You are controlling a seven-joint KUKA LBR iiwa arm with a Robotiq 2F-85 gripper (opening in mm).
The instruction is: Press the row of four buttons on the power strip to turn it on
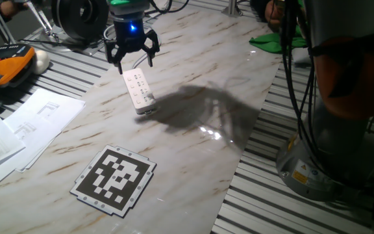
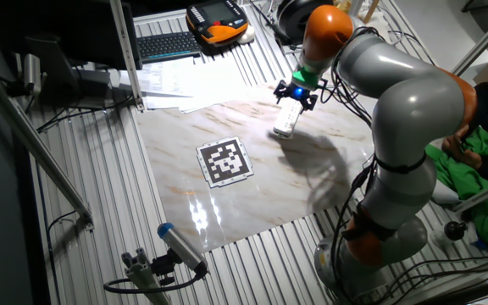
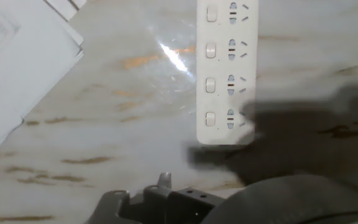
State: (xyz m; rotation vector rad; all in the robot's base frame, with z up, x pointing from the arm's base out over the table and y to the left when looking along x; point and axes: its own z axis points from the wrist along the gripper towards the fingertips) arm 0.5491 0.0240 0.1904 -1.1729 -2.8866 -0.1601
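Observation:
The white power strip [image 1: 139, 91] lies flat on the marble tabletop, also visible in the other fixed view [image 2: 286, 120]. In the hand view the power strip [image 3: 225, 74] runs down from the top edge, and the row of four buttons [image 3: 211, 68] lines its left side, next to dark socket holes. My gripper [image 1: 135, 65] hangs well above the strip's far end, with its dark fingers spread apart and nothing between them. The other fixed view shows the gripper [image 2: 296, 100] above that same end. No fingertip touches the strip.
A black-and-white marker tag [image 1: 114, 180] lies near the front of the marble. Paper sheets [image 1: 31, 123] and an orange-black pendant [image 1: 8, 65] sit at the left. A green cloth [image 1: 274, 40] lies far right, beside the arm's base [image 1: 330, 162].

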